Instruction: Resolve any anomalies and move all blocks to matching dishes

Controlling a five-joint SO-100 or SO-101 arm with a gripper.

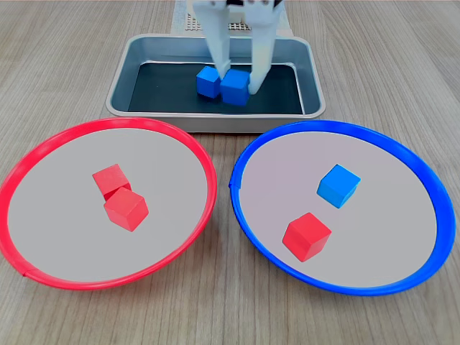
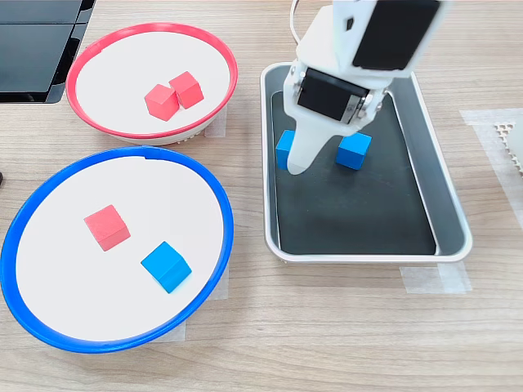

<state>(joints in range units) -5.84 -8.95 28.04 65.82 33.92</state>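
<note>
Over the silver tray (image 1: 121, 85) my gripper (image 1: 239, 82) is closed, its white fingers (image 2: 298, 151) lifting one blue block (image 1: 235, 88) (image 2: 283, 149). A second blue block (image 1: 208, 81) (image 2: 354, 150) sits in the tray, outside the fingers. The red-rimmed dish (image 1: 65, 215) (image 2: 122, 65) holds two red blocks (image 1: 111, 180) (image 1: 126, 209). In the blue-rimmed dish (image 1: 388, 230) (image 2: 73, 286) lie a blue block (image 1: 338, 185) (image 2: 166, 265) and a red block (image 1: 306, 236) (image 2: 107, 227).
The tray's raised walls (image 2: 359, 249) close in the block still inside. A black object (image 2: 33, 49) lies at the second exterior view's top left, and a white mesh piece (image 2: 513, 139) at its right edge. Both dishes stand close together in front of the tray.
</note>
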